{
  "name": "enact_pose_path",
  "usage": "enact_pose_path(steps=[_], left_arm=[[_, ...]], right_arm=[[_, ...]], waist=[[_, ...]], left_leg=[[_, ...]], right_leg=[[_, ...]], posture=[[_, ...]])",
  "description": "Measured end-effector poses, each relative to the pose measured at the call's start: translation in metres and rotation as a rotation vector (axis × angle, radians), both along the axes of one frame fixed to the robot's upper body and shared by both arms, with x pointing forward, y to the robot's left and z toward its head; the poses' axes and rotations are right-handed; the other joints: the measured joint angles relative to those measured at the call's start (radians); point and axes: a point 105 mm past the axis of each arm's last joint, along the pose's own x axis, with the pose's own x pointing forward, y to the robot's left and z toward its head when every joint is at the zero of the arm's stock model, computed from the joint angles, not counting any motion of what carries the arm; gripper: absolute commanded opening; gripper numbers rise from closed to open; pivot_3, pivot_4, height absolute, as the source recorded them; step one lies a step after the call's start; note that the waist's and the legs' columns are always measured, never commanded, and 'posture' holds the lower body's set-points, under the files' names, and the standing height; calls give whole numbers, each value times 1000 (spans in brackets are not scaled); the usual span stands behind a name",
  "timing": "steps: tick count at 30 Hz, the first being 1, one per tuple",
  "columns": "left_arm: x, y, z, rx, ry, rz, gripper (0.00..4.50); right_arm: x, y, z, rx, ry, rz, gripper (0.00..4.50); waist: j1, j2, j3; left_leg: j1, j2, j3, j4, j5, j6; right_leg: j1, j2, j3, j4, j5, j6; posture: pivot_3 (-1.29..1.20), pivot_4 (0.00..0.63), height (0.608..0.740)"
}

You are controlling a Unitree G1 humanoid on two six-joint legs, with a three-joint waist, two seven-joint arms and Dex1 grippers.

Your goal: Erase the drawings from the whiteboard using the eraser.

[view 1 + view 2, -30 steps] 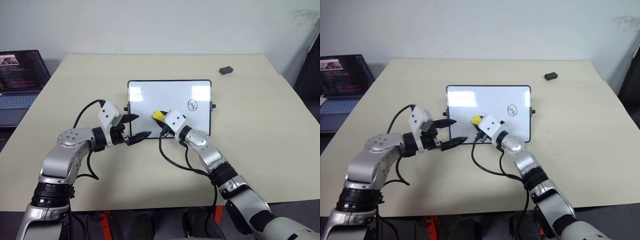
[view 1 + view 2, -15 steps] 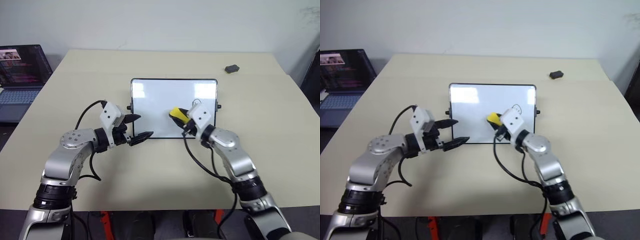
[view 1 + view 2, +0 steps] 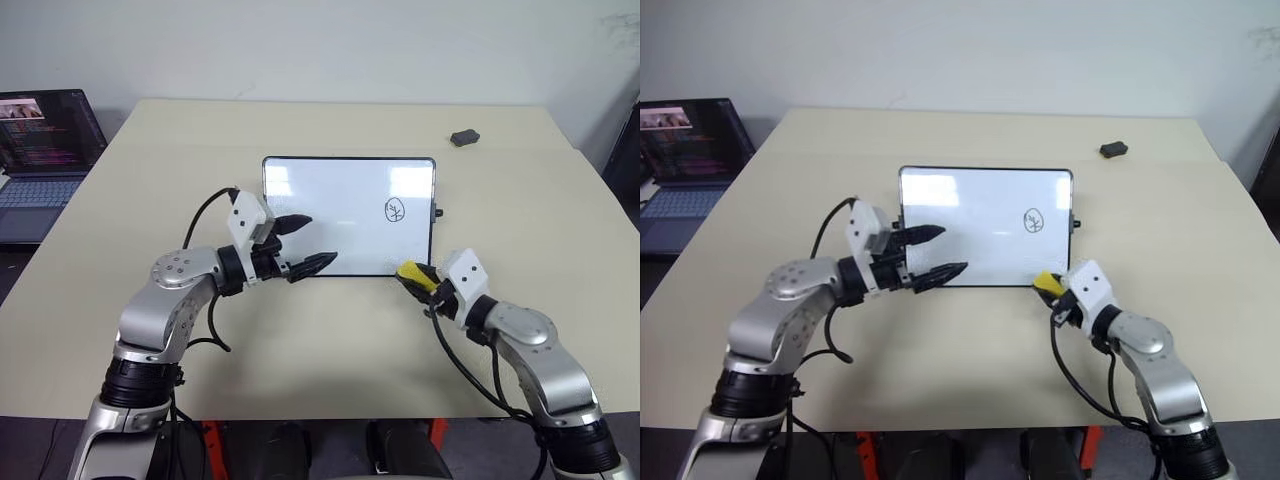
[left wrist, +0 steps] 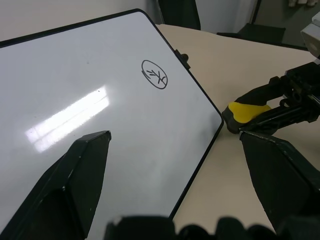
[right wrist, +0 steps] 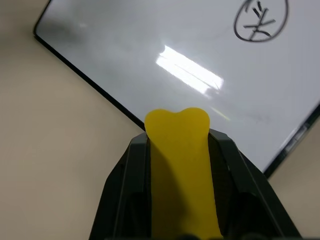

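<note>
Our right pincer [image 3: 418,281] gripped the small yellow black-based eraser [image 3: 412,273] off the glossy black-framed whiteboard's [image 3: 330,205] near-right corner; left pincer [image 3: 309,243] open. Circled black scribble [image 3: 395,210] remained: we judged flat, firm passes best.

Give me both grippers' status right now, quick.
Left gripper: open, holding nothing, fingers over the near left part of the whiteboard.
Right gripper: shut on the eraser, just off the whiteboard's near right corner.
</note>
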Motion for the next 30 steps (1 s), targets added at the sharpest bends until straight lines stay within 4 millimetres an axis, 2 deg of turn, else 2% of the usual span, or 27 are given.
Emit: enact_pose_path(steps=[4, 8, 12, 19, 25, 30], left_arm=[[0, -4, -2, 0, 0, -11, 4500], [5, -12, 1, -1, -16, -13, 4500], [7, -18, 5, -2, -38, -34, 4500], [14, -22, 8, -13, -58, -26, 4500], [15, -24, 7, -3, -72, -28, 4500], [14, -25, 6, 0, -69, -33, 4500]], right_arm=[[2, -1, 5, 24, -36, -36, 1155], [17, -2, 36, 54, -185, -88, 1155], [35, 0, 54, 72, -287, -123, 1155], [72, -1, 64, 92, -383, -218, 1155], [93, 14, 73, 133, -463, -227, 1154], [103, 26, 57, 147, -470, -223, 1153]], waist=[[0, 0, 0], [1, 0, 0], [0, 0, 0], [0, 0, 0], [-2, 0, 0], [-1, 0, 0]], left_leg=[[0, 0, 0, 1, 0, 0], [0, -1, 0, 1, 0, 0], [0, 0, 0, 1, 0, 0], [0, 0, 1, 1, 0, 0], [1, 0, 2, 1, 0, 0], [1, 0, 2, 2, 0, 0]], right_leg=[[0, 0, 0, 0, 0, 0], [0, 0, 1, 1, 0, 0], [0, 0, 0, 1, 0, 0], [0, 0, 1, 2, 0, 0], [0, 0, 1, 2, 0, 0], [0, 0, 2, 3, 0, 0]], posture=[[0, 150, 740], [0, 150, 740], [0, 150, 740], [0, 150, 740], [0, 150, 740], [0, 150, 740]])
